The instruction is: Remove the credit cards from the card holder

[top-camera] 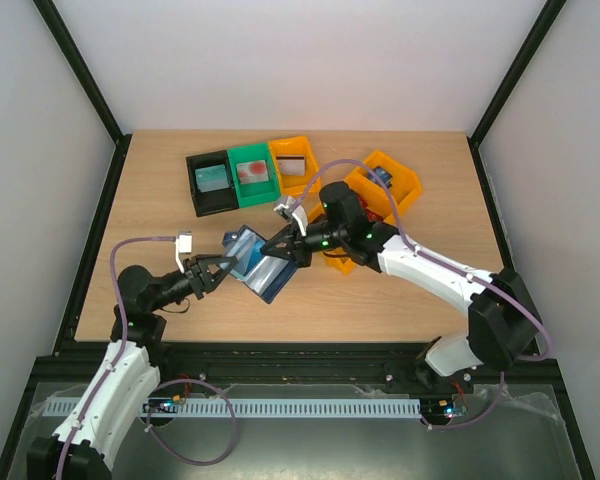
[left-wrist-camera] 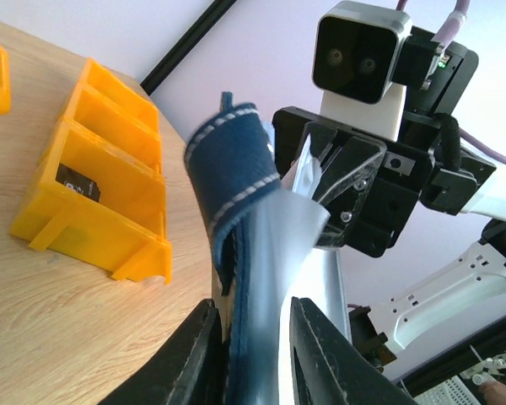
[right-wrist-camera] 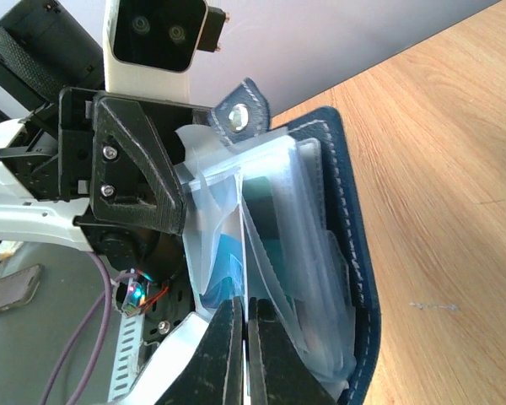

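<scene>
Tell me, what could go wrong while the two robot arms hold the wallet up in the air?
1. The right tool pinches only a thin clear pocket, so it might stretch or tear instead of letting a card out.
2. The left tool grips just one edge of the card holder; a hard pull could yank it loose onto the table.
3. The cards could slide out and fall.

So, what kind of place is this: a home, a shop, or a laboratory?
Most likely a robot laboratory test cell. A wooden table is enclosed by white panels in a black frame; the left arm and right arm are bolted at its near edge; small plastic bins sit on it.
</scene>
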Available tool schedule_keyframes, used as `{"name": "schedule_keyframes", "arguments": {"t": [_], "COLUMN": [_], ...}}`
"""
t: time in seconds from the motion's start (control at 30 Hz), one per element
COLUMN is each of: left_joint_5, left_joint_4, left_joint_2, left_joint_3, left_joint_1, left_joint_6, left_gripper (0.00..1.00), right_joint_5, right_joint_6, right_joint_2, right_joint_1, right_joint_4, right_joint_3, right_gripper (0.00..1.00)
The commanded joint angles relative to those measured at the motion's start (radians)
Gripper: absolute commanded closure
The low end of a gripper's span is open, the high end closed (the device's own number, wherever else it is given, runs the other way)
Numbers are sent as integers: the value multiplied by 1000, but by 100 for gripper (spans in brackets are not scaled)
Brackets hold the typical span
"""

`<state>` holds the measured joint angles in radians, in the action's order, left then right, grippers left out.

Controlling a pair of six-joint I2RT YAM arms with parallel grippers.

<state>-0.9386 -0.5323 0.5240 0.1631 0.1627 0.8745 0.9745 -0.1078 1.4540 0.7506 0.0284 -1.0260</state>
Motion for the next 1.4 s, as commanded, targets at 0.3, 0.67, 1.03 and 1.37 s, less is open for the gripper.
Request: {"name": "schedule_keyframes", "arguments": {"t": [0.3,0.67,1.03,1.37], "left_joint_5": [-77,-103,-107,-109], "left_joint_4": [-15,-12,-20,-8], "left_joint_2": [-13,-13,-13,-18], "left_joint_3": [6,13,16,22], "left_joint_1": [1,4,6,5], "left_joint_6": [-12,-22,-21,-29], "left_gripper": [78,81,88,98], "right_joint_5": [-71,-56,-49,-152], "right_joint_6": [91,110,115,153], "right_joint_2": [-51,-51,-57,-62], "right_joint_1": [-27,-28,-30,-73], "right_joint_4": [-101,-146,-160,-236], "right_joint_3": [-86,-112,-124,-129], "right_gripper": [98,98,98,98]}}
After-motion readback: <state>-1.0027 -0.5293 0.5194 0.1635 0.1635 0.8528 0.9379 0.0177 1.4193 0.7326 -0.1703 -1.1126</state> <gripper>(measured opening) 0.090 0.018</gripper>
